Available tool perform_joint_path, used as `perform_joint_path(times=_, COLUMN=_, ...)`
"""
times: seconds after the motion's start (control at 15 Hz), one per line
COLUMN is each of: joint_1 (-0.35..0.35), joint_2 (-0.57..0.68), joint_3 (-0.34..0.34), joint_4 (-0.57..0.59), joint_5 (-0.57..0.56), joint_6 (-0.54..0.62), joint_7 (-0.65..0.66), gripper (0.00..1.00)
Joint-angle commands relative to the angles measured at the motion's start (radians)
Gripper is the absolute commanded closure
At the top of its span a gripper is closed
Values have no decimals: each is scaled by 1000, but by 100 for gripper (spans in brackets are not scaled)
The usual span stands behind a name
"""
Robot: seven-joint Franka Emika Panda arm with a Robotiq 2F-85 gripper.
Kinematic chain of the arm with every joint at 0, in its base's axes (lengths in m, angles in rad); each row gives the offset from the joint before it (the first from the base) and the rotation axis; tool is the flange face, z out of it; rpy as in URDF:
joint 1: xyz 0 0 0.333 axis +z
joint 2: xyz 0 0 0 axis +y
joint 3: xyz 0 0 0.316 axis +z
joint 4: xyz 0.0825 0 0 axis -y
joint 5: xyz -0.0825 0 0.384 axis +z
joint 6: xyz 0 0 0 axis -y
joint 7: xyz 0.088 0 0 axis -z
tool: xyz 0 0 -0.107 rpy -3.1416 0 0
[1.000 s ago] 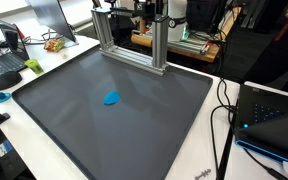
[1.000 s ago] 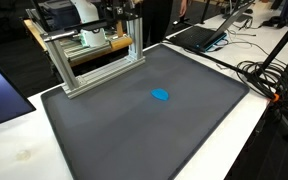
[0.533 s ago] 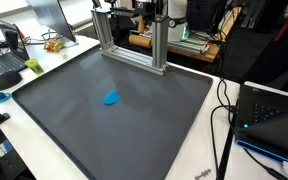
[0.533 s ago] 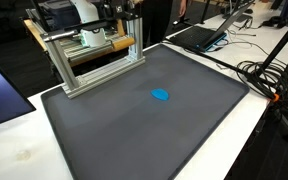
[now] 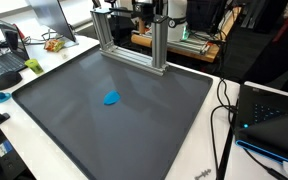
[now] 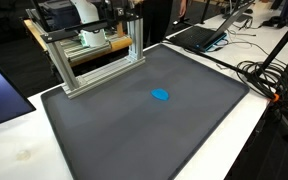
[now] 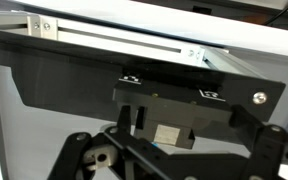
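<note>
Your biggest surface is the dark grey rectangular mat (image 5: pixel 134 125) that covers most of the white table (image 5: pixel 202 165), and both exterior views show it. At its far edge stands the silver aluminium extrusion frame (image 5: pixel 160 45), with upright posts joined by a low rail on the mat. An open black laptop (image 6: pixel 199 35) sits off the mat's far corner in an exterior view.

Your black linkage gripper (image 7: pixel 174 168) appears in the wrist view, close up against that frame's pale rail (image 7: pixel 114 35) and a black mounting plate (image 7: pixel 74 85). Its jaws are spread wide with nothing gripped.

The small bright blue flat piece (image 5: pixel 112 98) lies alone near the mat's middle — well apart from the frame.
</note>
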Motion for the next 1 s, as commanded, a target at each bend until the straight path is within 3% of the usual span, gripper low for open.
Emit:
perform_joint_path(times=0.0, joint_1=-3, joint_2=23, joint_3=9, joint_4=53, joint_5=-43, joint_6=-70, joint_7=15, gripper=0)
perform_joint_path(times=0.53, joint_1=4, joint_2=9, joint_3=21, joint_4=197, joint_5=-111, joint_6=-190, joint_7=15, gripper=0)
perform_joint_path(times=0.93, joint_1=34, joint_2=120, joint_3=19, joint_4=381, joint_5=-173, joint_6=-23, joint_7=-90, gripper=0)
